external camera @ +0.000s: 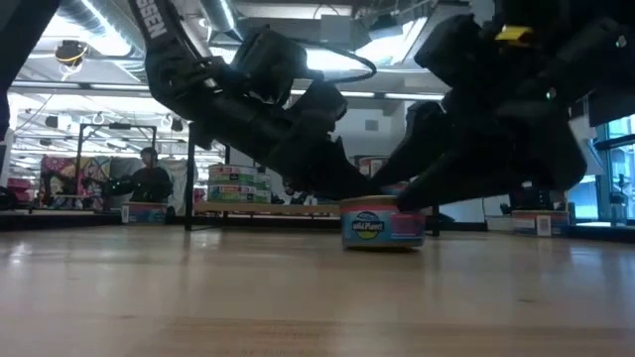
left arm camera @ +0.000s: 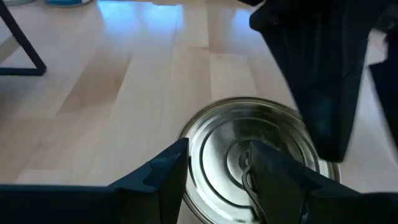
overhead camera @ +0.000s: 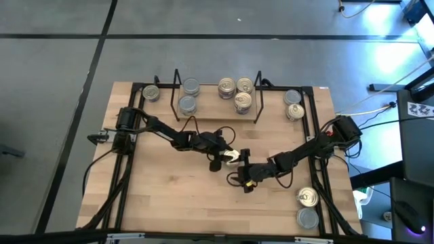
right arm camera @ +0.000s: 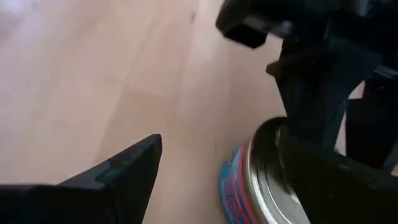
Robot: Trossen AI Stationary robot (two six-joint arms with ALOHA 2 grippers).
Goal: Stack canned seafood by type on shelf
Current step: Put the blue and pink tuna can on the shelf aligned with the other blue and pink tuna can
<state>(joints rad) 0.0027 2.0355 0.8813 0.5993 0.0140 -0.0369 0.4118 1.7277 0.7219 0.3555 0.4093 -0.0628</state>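
Observation:
A silver-topped can of seafood (external camera: 382,224) with a blue and pink label stands upright on the tabletop, near its middle. My left gripper (left arm camera: 217,180) is open at this can (left arm camera: 255,149): one finger is over the top, the other just outside the rim. My right gripper (right arm camera: 224,149) is open wide on the can's opposite side, one finger over the can (right arm camera: 249,186). The shelf (overhead camera: 217,112) at the far edge holds two grey-topped cans (overhead camera: 188,95) on the left and three gold-topped cans (overhead camera: 237,91) on the right. My left gripper comes slanting down from the table's left. One finger (left arm camera: 280,180) lies over the can's silver top (left arm camera: 224,140) and the other (left arm camera: 165,177) stands beside the rim; whether they touch I cannot tell. My right gripper slants down from the right, one finger (right arm camera: 329,180) above the can's top edge (right arm camera: 264,155); touching or not, I cannot tell.
Loose cans stand on the table: one left of the shelf (overhead camera: 150,93), two right of it (overhead camera: 293,106), two at the near right corner (overhead camera: 307,207). My two arms almost meet over the middle can. The near left of the table (overhead camera: 163,196) is bare wood.

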